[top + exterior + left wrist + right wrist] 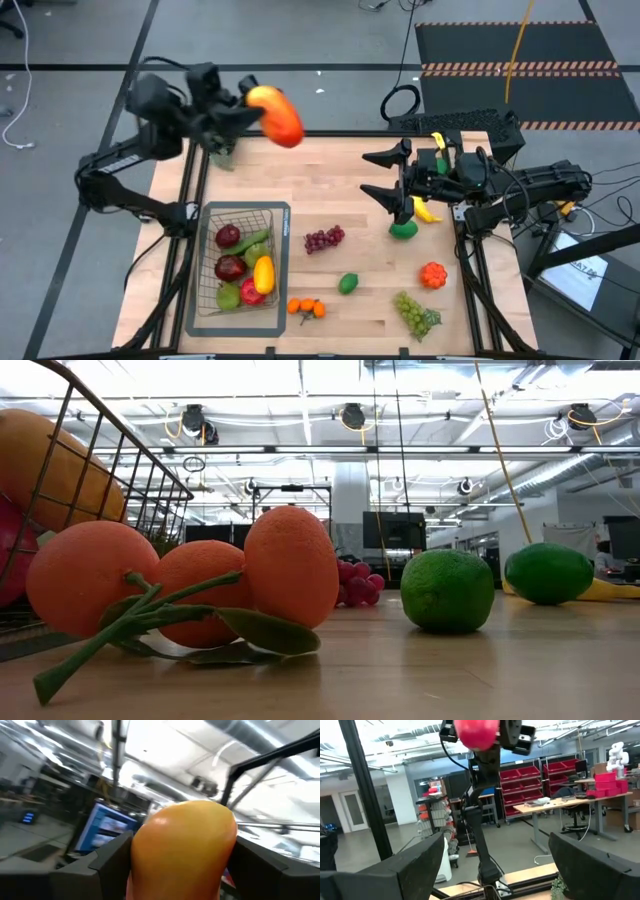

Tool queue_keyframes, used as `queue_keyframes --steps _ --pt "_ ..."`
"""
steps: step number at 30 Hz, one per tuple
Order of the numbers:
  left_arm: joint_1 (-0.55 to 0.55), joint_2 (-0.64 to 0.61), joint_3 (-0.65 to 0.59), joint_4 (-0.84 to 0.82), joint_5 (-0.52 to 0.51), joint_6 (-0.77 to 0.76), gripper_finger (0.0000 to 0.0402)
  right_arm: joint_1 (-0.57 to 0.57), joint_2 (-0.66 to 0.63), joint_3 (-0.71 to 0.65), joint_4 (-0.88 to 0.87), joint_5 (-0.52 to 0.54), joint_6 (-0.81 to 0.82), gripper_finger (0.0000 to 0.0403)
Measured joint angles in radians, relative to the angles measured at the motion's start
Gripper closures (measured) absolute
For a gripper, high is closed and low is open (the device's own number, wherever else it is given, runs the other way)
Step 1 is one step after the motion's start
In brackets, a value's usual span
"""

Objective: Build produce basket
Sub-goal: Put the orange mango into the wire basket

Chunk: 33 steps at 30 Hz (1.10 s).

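My left gripper (255, 108) is raised high over the table's far left, shut on an orange-red mango (278, 117). The mango fills the left wrist view (185, 845) and shows in the right wrist view (477, 732). The wire basket (272, 262) stands at the near left and holds several fruits. My right gripper (385, 176) hovers open and empty over the table's right half, next to a green fruit (403, 229) and a banana (427, 211). Purple grapes (323, 238), a lime (347, 283), oranges (306, 308) and green grapes (415, 312) lie on the table. My left gripper pinches the mango between its two fingers (107, 862), one on each flank of the fruit (145, 855). The mango's rounded end sticks out past the fingertips toward the table's right. It is lifted well clear of the table.
A grey mat (284, 215) lies under the basket. A red-orange fruit (432, 274) sits at the right. A leafy green sprig (222, 152) stands below the left gripper at the far left. In the low view the oranges (190, 575) and the lime (447, 591) stand in front.
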Motion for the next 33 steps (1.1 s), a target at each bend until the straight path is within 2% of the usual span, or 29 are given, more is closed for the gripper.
queue_keyframes --steps 3,6,12,19,26,33 --pt "0.032 -0.032 0.000 -0.002 0.076 -0.059 0.0119 0.000 -0.001 0.000 -0.003 0.000 0.000 0.0050" --pt "0.053 -0.060 0.000 -0.006 0.108 -0.098 0.0108 0.000 -0.002 0.000 -0.003 0.001 0.000 0.0050" --pt "0.065 -0.088 0.000 -0.006 0.112 -0.102 0.0104 0.000 -0.002 0.000 -0.008 0.001 0.000 0.0051" --pt "0.065 -0.091 0.000 -0.013 0.111 -0.090 0.0123 0.000 -0.002 0.000 -0.026 0.004 0.000 0.0051" --pt "0.065 -0.092 0.000 -0.012 0.111 0.023 0.0109 0.000 -0.002 0.000 -0.029 0.010 0.000 0.0051" --pt "0.065 -0.092 0.000 -0.011 0.082 0.233 0.0125 0.000 -0.002 0.000 -0.030 0.012 0.000 0.0051"
